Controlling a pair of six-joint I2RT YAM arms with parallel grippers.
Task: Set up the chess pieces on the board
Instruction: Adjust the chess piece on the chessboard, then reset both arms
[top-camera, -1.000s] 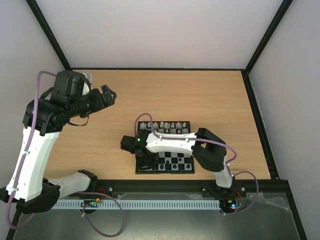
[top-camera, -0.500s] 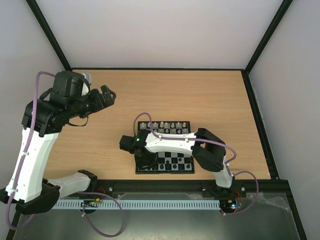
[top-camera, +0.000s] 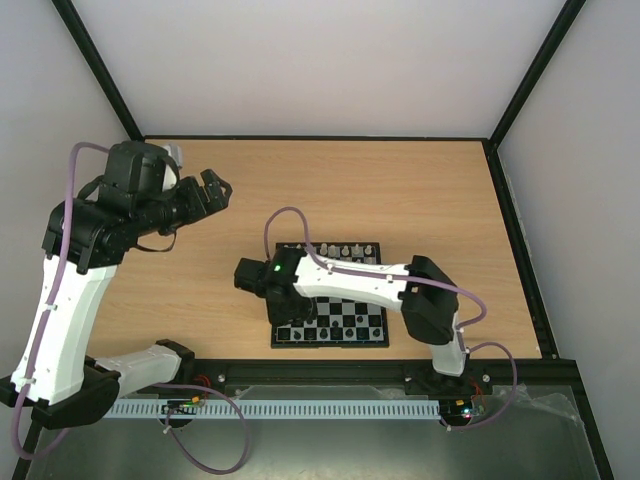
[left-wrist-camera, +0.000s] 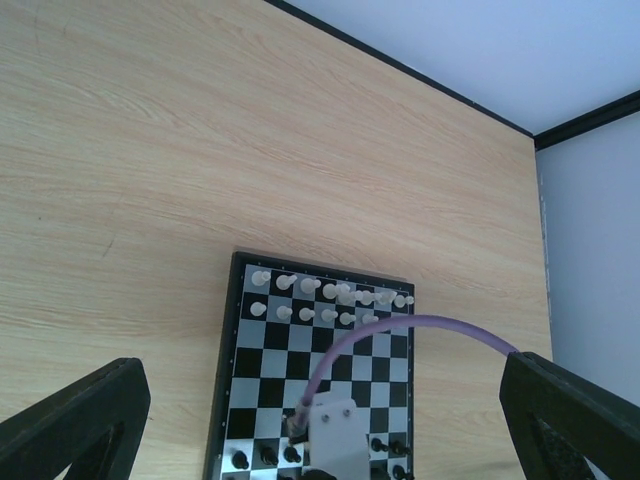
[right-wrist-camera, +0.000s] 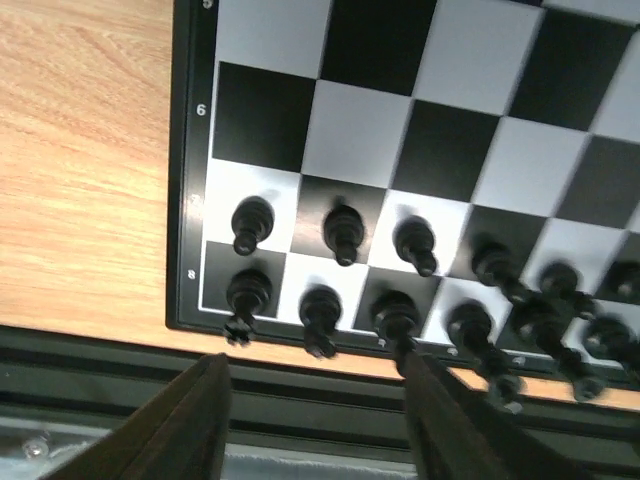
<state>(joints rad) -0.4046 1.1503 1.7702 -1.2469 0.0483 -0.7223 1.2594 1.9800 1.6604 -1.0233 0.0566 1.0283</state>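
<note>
Over the pale wooden desk (top-camera: 420, 190), seen from above, the right arm reaches across the near left corner of the chessboard (top-camera: 352, 322), its right end effector (top-camera: 292, 318) largely hidden beneath its own wrist. White pieces (top-camera: 340, 251) line the far edge and black pieces (top-camera: 335, 334) the near one. The left end effector (top-camera: 214, 189) hangs raised over the far left of the desk, well apart from the chessboard, spread wide and empty.

From the left wrist, the chessboard (left-wrist-camera: 262, 372) lies below and ahead, with two rows of white pieces at its far side. A few black ones show beside the right arm's purple cable (left-wrist-camera: 420, 319). The dark fingers (left-wrist-camera: 70, 420) in the bottom corners stand at full spread with nothing between.

From the right wrist, the two fingers (right-wrist-camera: 195, 425) stand part-way apart over the chessboard's corner, by the squares marked 7 and 8. They grip nothing: back-rank pieces and pawns (right-wrist-camera: 343, 232) stand free on their squares, those to the right blurred. Whether a fingertip brushes a piece cannot be told.

Judged from this, the step in hand looks like the release of a black piece at the corner, and the set-up appears nearly complete. The next move calls for a straight lift clear of the crowded ranks, without sideways drift that could topple a neighbour.
</note>
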